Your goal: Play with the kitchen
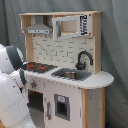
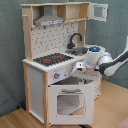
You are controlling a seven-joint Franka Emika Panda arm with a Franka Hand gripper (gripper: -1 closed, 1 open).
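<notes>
In the second exterior view the white robot arm's gripper point(image 2: 80, 70) hangs just in front of the tall white and light-wood toy kitchen point(image 2: 37, 80) — above its windowed oven door point(image 2: 67, 102), below the counter edge — and whether the jaws are open I cannot tell.

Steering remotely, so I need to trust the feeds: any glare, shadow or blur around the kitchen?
First exterior view: even soft light, the kitchen soft-edged, the arm blurred at the left edge. Second exterior view: no glare on the hob, shade inside the oven.
</notes>
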